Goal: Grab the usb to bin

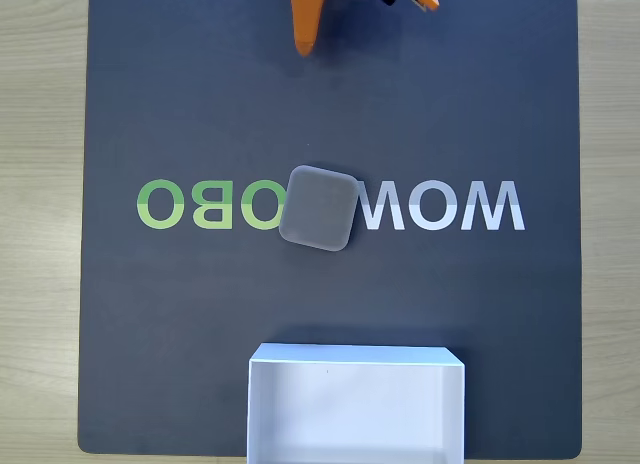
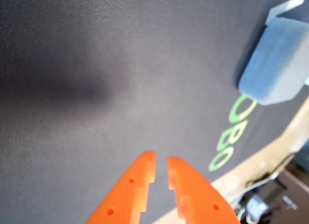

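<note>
Fixed view, left to right: the usb [image 1: 318, 208] is lying at the mat's [image 1: 180, 334] middle on the lettering, the bin [image 1: 356, 409] is sitting at its bottom edge, the gripper [image 1: 305, 46] is hanging at the top edge, well apart from the usb. In the wrist view the orange fingers [image 2: 140, 185] are nearly closed, a thin gap between them, gripping nothing. The usb is lying straight down-frame from the gripper, roughly square, so no long axis.
</note>
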